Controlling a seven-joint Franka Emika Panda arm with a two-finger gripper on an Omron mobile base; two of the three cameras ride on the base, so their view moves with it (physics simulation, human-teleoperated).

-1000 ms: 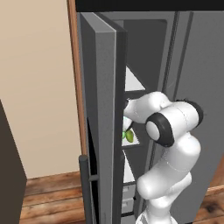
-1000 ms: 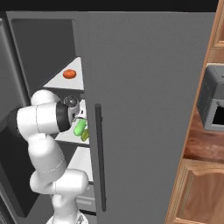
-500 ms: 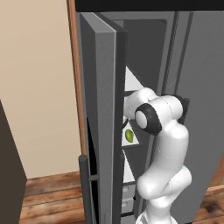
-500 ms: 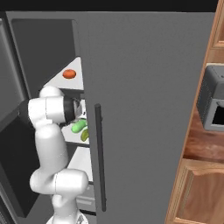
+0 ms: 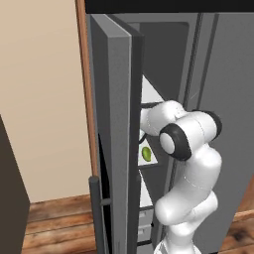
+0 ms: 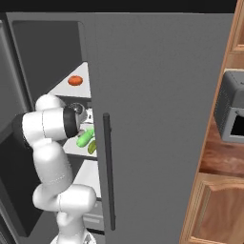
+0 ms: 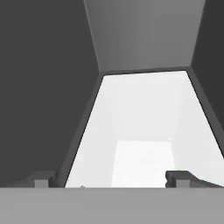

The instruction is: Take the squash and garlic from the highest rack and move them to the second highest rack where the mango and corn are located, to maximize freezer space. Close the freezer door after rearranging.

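Note:
My gripper [image 7: 110, 179] is inside the freezer and open, its fingertips [image 7: 178, 176] wide apart with nothing between them, over a bare white rack [image 7: 144, 118]. An orange-red rounded thing [image 6: 75, 80] lies on the upper visible rack [image 6: 64, 88]. Two green oblong things [image 6: 85, 138] lie on the rack below it, just under my hand; one of them [image 5: 146, 154] also shows from the left. I cannot tell which of these is the squash, the mango or the corn. The garlic is out of view.
The freezer door [image 5: 116, 139] stands open on the left, close beside my arm [image 5: 191, 139]. The right-hand door [image 6: 157, 119] with its long handle [image 6: 108, 171] is shut and hides my hand. Wooden cabinets and a microwave [image 6: 231, 114] stand to the right.
The jaws have gone from shut to wide open. The elbow has shifted slightly. The bright green thing has shifted and turned; the darker one lies where it was.

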